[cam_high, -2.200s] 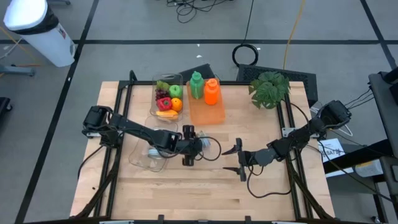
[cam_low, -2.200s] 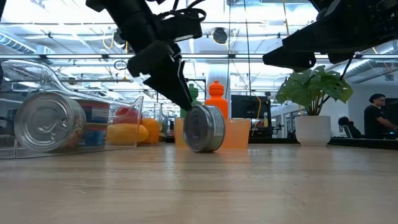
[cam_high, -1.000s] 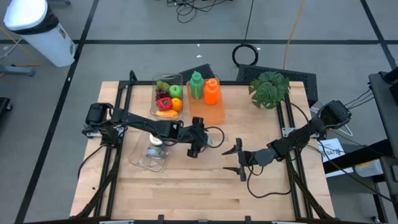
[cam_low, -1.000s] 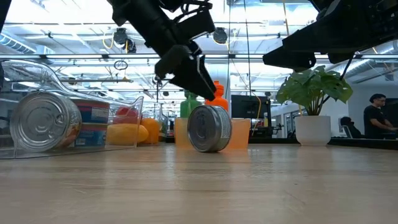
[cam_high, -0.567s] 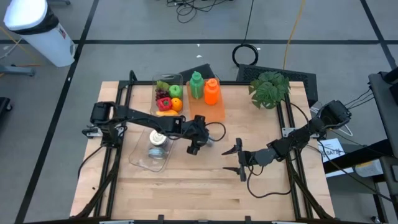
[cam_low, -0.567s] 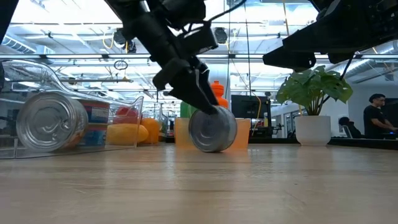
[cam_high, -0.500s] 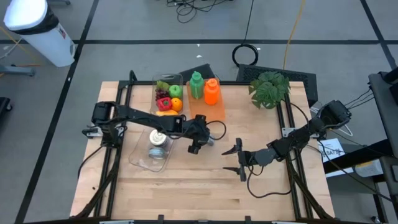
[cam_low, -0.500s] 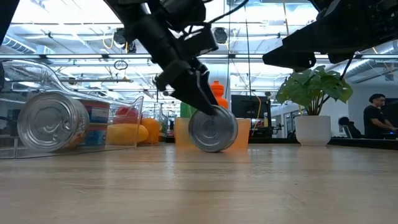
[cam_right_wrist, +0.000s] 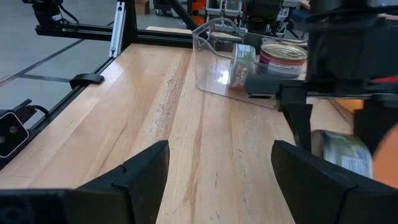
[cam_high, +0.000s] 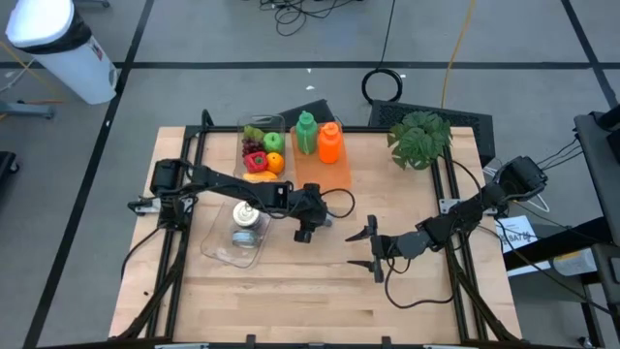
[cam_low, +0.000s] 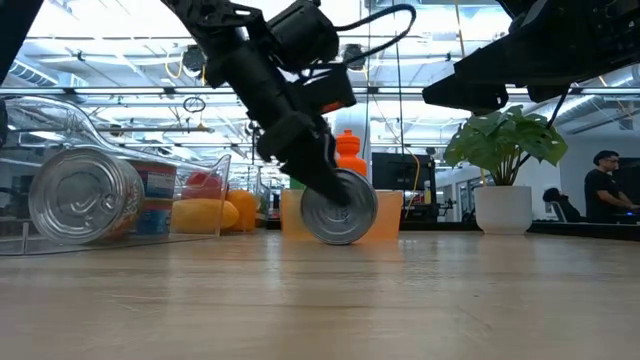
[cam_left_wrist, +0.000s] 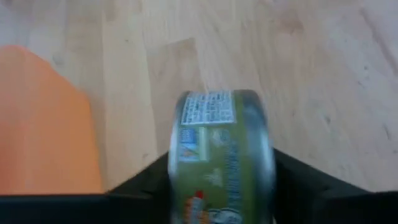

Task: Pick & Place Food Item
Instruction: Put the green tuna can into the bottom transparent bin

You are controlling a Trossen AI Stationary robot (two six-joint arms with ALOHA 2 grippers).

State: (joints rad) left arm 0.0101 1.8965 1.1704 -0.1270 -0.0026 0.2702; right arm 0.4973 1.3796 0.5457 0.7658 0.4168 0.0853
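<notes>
The left end effector was down at the middle of the pale wooden worktop, its dark fingers on either side of a round green-labelled metal tin lying on its edge; whether they gripped it could not be told. The right end effector hung spread apart nearby.

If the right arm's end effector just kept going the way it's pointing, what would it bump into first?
Probably the left end effector and the can between its fingers, lying on its side on the table. In the right wrist view they sit well to the right of the centre line, so the right end effector might narrowly pass them and reach the clear bin.
</notes>
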